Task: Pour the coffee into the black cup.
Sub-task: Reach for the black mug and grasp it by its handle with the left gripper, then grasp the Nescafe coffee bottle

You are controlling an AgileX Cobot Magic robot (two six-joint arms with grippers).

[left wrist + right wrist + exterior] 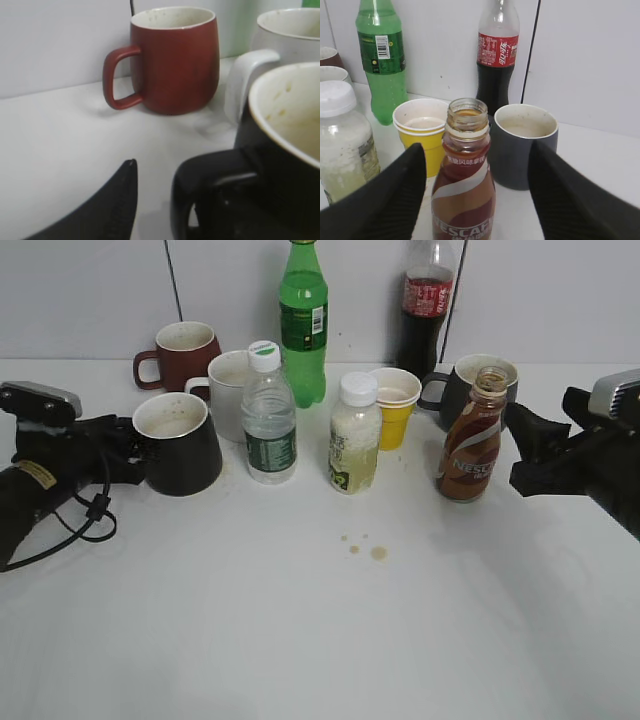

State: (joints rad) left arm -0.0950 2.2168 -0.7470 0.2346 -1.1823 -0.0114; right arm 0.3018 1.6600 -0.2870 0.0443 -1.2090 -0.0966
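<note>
The black cup stands at the left with a cream, stained inside; its handle points at my left gripper. In the left wrist view the cup fills the right. One finger of the left gripper shows apart from the handle, and the other is hidden behind it. The open brown Nescafe coffee bottle stands upright at the right, with no cap. My right gripper is open just right of it. In the right wrist view the bottle stands between the spread fingers of that gripper, untouched.
Behind stand a red mug, a white mug, a water bottle, a green bottle, a milky bottle, a yellow paper cup, a cola bottle and a dark grey mug. Brown drips mark the table.
</note>
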